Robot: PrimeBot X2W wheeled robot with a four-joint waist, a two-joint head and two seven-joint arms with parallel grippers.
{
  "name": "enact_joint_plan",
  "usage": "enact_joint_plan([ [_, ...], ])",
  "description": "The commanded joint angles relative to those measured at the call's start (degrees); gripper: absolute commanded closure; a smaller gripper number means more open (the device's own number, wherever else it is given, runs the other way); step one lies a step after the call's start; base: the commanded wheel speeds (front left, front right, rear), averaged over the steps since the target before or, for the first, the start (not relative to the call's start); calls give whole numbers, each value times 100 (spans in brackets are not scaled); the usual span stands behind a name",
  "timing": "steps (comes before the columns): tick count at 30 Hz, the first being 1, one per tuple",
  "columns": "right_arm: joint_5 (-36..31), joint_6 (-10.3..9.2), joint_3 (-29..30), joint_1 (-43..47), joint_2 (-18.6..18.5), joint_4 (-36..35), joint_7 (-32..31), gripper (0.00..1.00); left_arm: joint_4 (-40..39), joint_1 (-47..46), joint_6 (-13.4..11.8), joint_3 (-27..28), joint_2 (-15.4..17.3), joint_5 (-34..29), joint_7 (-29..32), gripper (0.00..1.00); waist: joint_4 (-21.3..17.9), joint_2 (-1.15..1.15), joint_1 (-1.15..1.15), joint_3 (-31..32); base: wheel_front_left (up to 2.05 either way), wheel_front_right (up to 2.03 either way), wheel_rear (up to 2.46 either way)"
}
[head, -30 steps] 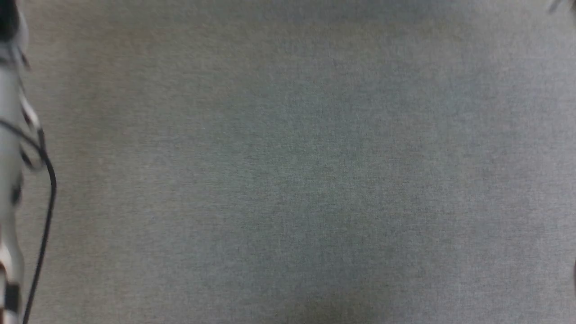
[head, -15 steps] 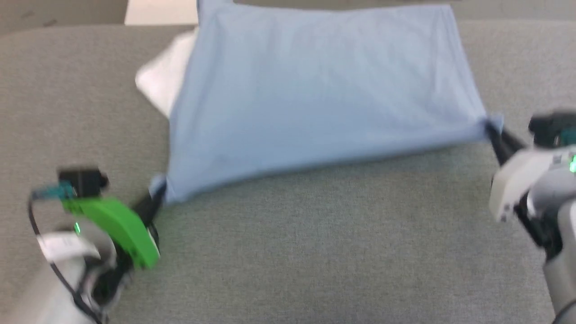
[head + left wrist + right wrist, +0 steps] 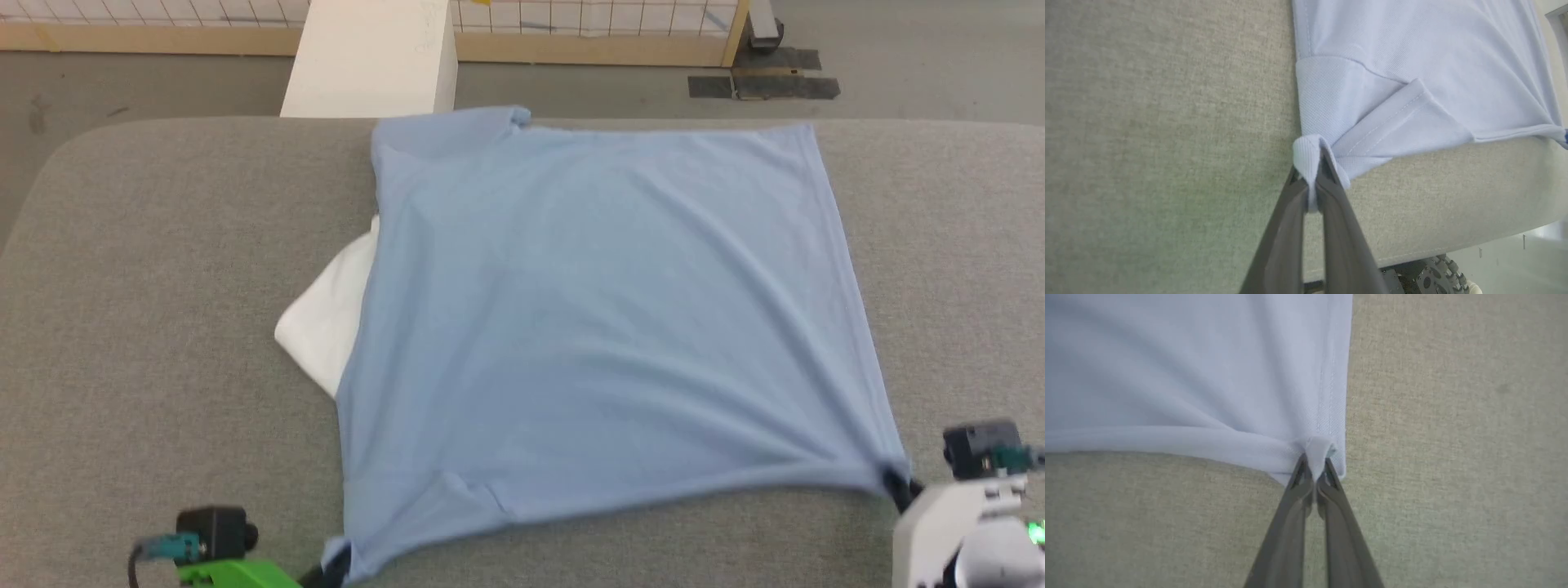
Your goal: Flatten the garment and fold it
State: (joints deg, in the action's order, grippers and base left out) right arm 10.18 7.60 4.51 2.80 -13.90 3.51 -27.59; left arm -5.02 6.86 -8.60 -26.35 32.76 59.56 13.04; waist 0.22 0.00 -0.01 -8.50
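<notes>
Head view first: the light blue T-shirt (image 3: 604,327) lies spread across the middle of the grey fabric-covered table (image 3: 163,327). It is mostly flat, with creases fanning toward its two near corners. A flap of white fabric (image 3: 326,327) pokes out at its left edge. Down at the lower left, the left gripper (image 3: 336,565) has the near left corner. At the lower right, the right gripper (image 3: 896,482) has the near right corner. Beyond the table's far edge stands a white box (image 3: 371,65).

Over to the left wrist view: the left gripper (image 3: 1312,179) has its two dark fingers pressed together, and a fold of the T-shirt (image 3: 1412,61) is clamped between the tips. A hemmed sleeve (image 3: 1392,118) lies folded over, just beside the grip. The table (image 3: 1167,122) lies underneath, and its rounded edge shows at the lower right.

Right wrist view now: the right gripper (image 3: 1314,467) has its jaws closed tight on a bunched corner of the T-shirt (image 3: 1188,375), right at the stitched hem. The cloth is drawn taut toward that view's left, and bare table (image 3: 1453,457) shows on the other side.
</notes>
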Motion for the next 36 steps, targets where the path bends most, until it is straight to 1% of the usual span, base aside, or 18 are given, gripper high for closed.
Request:
enact_joint_plan([
  [1, -17, -11, 101, 202, 91, -118, -120, 100, -55, 185, -72, -23, 29, 22, 2, 100, 0, 0, 1, 38, 0, 0, 0],
  [4, -10, -11, 290, 546, 255, -379, -216, 100, -202, 438, -160, -66, -12, 44, -53, 100, -36, 0, 1, 53, 0, 0, 0],
  [7, -22, -11, 452, 702, 441, -570, 95, 100, -341, 504, -166, -77, -91, -129, -347, 100, -71, 0, 1, 64, 0, 0, 0],
  [9, -35, -11, 466, 755, 545, -649, 456, 100, -400, 426, -172, -109, -128, -461, -670, 100, -89, 0, 1, 68, 0, 0, 0],
  [11, -68, -11, 475, 767, 618, -681, 901, 100, -424, 264, -214, -122, -183, -916, -1117, 100, -103, 0, 1, 66, 0, 0, 0],
  [14, -130, -11, 499, 727, 724, -618, 1525, 100, -353, -26, -277, -181, -321, -1492, -1675, 100, -126, 0, 1, 66, 0, 0, 0],
  [16, -167, -11, 462, 652, 762, -576, 1813, 100, -280, -250, -281, -225, -410, -1748, -1911, 100, -143, 0, 1, 56, 0, 0, 0],
  [19, -214, -11, 375, 461, 758, -535, 2061, 100, -142, -611, -246, -237, -489, -2000, -2145, 100, -195, 0, 1, 21, 0, 0, 0],
  [23, -243, -11, 269, 31, 614, -421, 2093, 100, 87, -1242, -49, -270, -467, -2214, -2177, 100, -261, 0, 1, -87, 0, 0, 0],
  [27, -224, -11, 178, -404, 465, -338, 1923, 100, 323, -1912, 178, -248, -400, -2327, -2109, 100, -318, 0, 1, -283, 0, 0, 0],
  [30, -225, -11, 175, -716, 391, -287, 1739, 100, 525, -2352, 318, -172, -381, -2294, -2041, 100, -354, 0, 1, -498, 0, 0, 0],
  [36, -129, -11, 81, -1460, 231, 124, 1408, 100, 1143, -3135, 602, -86, -293, -2160, -1702, 100, -399, 0, 1, -984, 0, 0, 0],
])
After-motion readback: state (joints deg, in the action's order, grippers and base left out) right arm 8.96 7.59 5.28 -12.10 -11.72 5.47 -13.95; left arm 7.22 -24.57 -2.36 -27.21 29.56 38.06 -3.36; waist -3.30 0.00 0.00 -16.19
